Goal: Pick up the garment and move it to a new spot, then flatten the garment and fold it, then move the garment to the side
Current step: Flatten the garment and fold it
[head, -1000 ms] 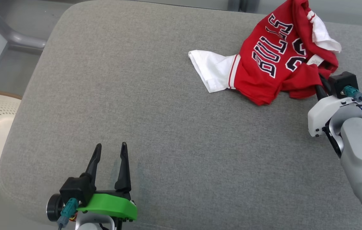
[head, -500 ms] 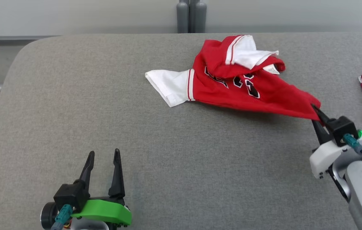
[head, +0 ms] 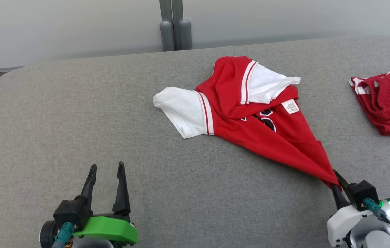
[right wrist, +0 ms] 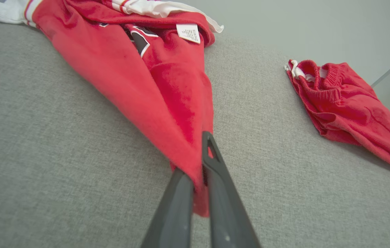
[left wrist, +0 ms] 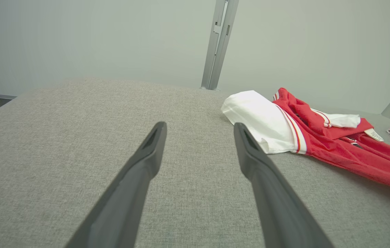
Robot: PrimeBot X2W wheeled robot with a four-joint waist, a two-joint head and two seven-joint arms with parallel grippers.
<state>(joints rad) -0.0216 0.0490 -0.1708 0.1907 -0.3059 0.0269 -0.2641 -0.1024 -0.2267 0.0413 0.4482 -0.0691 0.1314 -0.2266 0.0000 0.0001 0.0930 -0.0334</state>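
Grey woven surface (head: 78, 113) with a rounded corner; a pale bare wall (head: 60, 27) and a grey post (head: 172, 31) beyond. Right gripper (head: 335, 182): jaws pinched tight on a corner of the red shirt (head: 260, 134). The cloth stretches ahead of them in a taut cone, white sleeves bunched at the far end. Left gripper (head: 107, 164): jaws wide apart, empty, with the shirt ahead and to their right. The right wrist view gives the shirt's fuzzy nap and crumpled red shorts (right wrist: 346, 106) right of the jaws.
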